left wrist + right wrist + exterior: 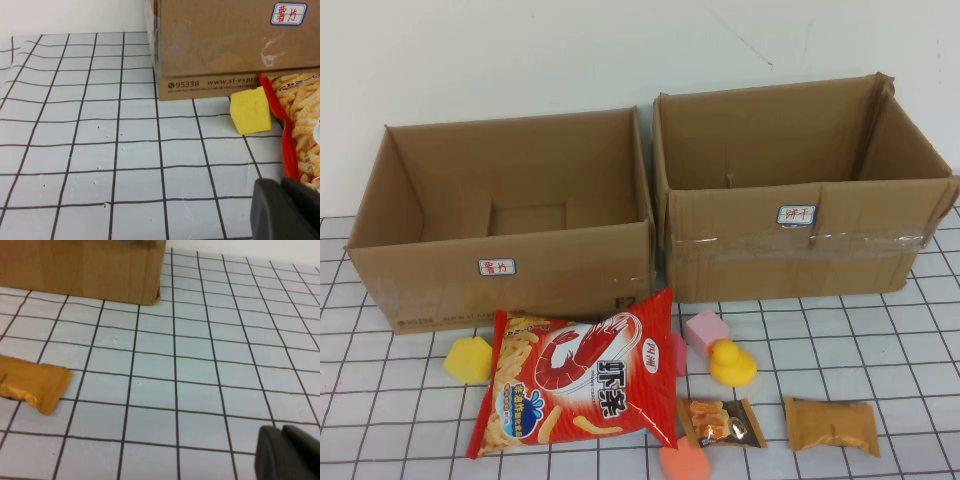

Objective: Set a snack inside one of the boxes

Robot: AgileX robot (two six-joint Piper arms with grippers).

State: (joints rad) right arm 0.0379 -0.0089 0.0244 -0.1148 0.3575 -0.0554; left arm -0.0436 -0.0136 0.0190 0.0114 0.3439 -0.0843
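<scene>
Boxes, two brown cardboard cartons, are sitting open side by side at the far side of my gridded table (380,400): the left box (505,275) at about eleven o'clock, the right box (800,250) at about one o'clock, each wearing a small white handwritten label on its front. Nothing is showing inside either one. Closer to me, a red shrimp-chip bag (580,385) is lying flat just in front of the left box, with a yellow block (468,360) just beside it at its nine o'clock. A pink block (706,331) and a yellow rubber duck (731,364) are sitting at the bag's three o'clock. Near me, a small dark snack packet (722,422) and a tan wrapped snack (832,425) are lying apart, with an orange-pink block (683,463) at the table's six o'clock edge. My left gripper (287,210) is hovering high near the yellow block and bag, jaws pressed together, holding nothing. My right gripper (290,455) is hanging over bare grid, well apart from the tan snack, likewise closed and empty.
</scene>
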